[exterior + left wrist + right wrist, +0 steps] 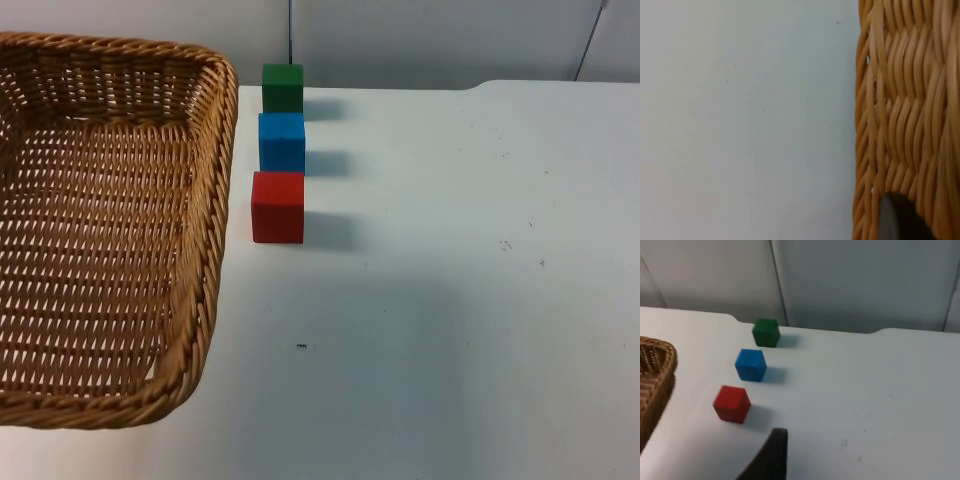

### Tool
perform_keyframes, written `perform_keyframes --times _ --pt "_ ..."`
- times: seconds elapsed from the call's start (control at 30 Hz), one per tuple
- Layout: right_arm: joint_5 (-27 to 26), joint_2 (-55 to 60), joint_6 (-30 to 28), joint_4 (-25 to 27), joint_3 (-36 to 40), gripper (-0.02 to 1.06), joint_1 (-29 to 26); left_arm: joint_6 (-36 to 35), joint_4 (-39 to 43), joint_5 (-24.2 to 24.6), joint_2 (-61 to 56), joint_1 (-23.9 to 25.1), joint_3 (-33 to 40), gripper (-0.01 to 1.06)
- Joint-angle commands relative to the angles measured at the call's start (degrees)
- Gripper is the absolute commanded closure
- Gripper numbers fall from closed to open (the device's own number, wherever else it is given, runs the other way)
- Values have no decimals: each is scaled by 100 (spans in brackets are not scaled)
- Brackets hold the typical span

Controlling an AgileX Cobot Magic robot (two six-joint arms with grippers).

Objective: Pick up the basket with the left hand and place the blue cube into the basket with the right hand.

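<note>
the basket (100, 230) fills the left side of the top view, looming large, with its near corner at the lower left and its rim running up toward the upper left. it looks lifted off the bench (450, 300), though that is a judgement from how big it reads. in the left wrist view the left gripper (895, 220) has a dark fingertip lying against the woven wall (905, 100); whether the jaws are clamped on the rim i cannot tell.

just right of the basket, three cubes stand in a line going away: the red cube (277, 207) nearest, the blue cube (282, 141) behind it and close to it, the green cube (283, 87) farthest, near the grey wall (430, 40).

the right gripper (772, 455) looks toward the same row from well back, with the red cube closest to it; how wide its jaws stand i cannot tell.

the step in hand appears to be the right arm's approach. the next move calls for reaching past the red cube and coming down on the blue one between its two neighbours, without nudging either.
</note>
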Motion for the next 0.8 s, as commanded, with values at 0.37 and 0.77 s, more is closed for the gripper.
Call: perform_keyframes --times 0.37,0.77 --pt "-155 3255 -1360 1890 -2041 6 615 -16 -94 167 -18 9 -37 105" --pt "-969 5940 1413 -681 -3597 6 2474 -29 -81 182 -18 9 -37 105"
